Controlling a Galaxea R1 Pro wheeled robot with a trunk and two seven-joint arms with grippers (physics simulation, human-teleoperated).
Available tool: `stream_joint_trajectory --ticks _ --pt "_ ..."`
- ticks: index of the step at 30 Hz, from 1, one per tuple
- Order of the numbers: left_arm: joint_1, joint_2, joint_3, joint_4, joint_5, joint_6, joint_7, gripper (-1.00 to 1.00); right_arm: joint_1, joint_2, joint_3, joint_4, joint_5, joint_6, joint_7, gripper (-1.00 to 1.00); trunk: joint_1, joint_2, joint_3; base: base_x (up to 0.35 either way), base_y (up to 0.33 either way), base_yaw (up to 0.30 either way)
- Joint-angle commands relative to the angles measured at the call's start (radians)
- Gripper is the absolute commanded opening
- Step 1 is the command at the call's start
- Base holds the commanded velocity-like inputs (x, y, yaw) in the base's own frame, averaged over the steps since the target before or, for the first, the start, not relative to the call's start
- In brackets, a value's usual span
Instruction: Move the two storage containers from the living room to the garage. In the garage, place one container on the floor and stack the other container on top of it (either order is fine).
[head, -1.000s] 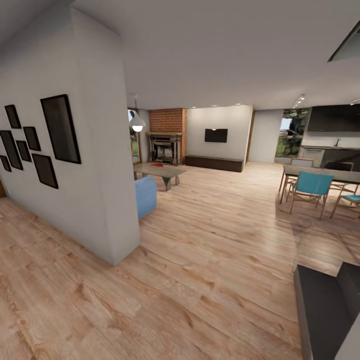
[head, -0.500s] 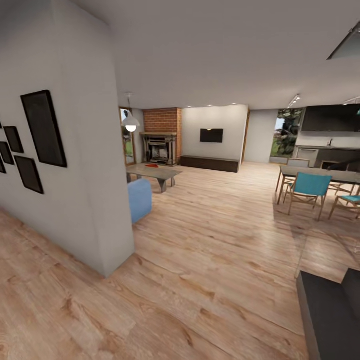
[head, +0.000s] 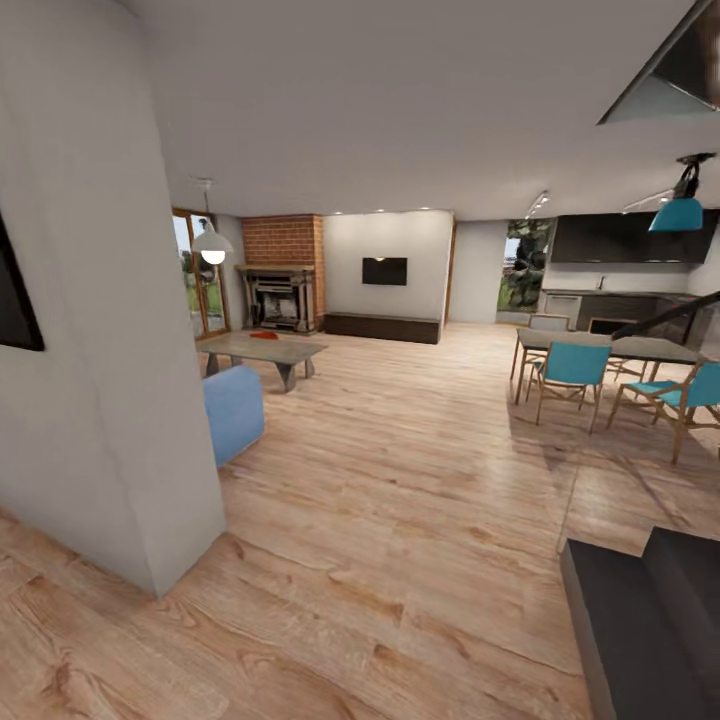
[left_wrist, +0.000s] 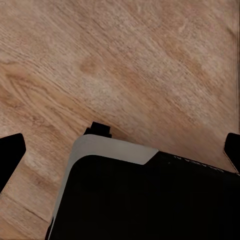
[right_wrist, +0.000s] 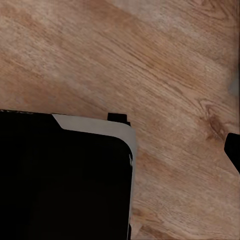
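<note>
Robot in transit; container (head: 263, 336) red on coffee table at 11 o'clock, far ahead. Both arms hang over plank floor (left_wrist: 150, 65); fingers' state: cannot tell.

Living room (head: 330, 290) ahead, red container (head: 263, 336) on table (head: 262, 349).

Light wood-plank floor (head: 420, 480), grained. Red-brick fireplace (head: 283, 240). Black TV (head: 385, 271). Teal chairs (head: 572, 366). Blue seat (head: 234, 410). Small red item (head: 263, 336) on grey table (head: 262, 349), possibly a container.

Blue sofa (head: 234, 412) near left beside white wall (head: 95, 380); teal chairs (head: 570, 372) at dining table (head: 610, 347) right; pendant lamp (head: 212, 245) far left.
</note>
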Motion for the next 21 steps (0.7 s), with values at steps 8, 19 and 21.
stream_joint_trajectory --ticks 8,19,21 --pt "0.000 0.000 -0.009 0.000 0.007 -0.004 0.003 1.00 -0.001 0.000 0.009 0.003 -0.009 -0.005 0.003 1.00 0.001 -0.001 -0.001 0.322 0.000 -0.206" --pt "0.000 0.000 -0.009 0.000 0.007 -0.004 0.003 1.00 -0.001 -0.001 0.010 0.002 -0.008 -0.004 0.005 1.00 0.001 -0.001 -0.001 0.323 0.000 -0.017" --pt "0.000 0.000 -0.009 0.000 0.007 -0.004 0.003 1.00 -0.001 -0.001 0.010 0.002 -0.008 -0.004 0.004 1.00 0.001 -0.001 -0.001 0.322 0.000 -0.001"
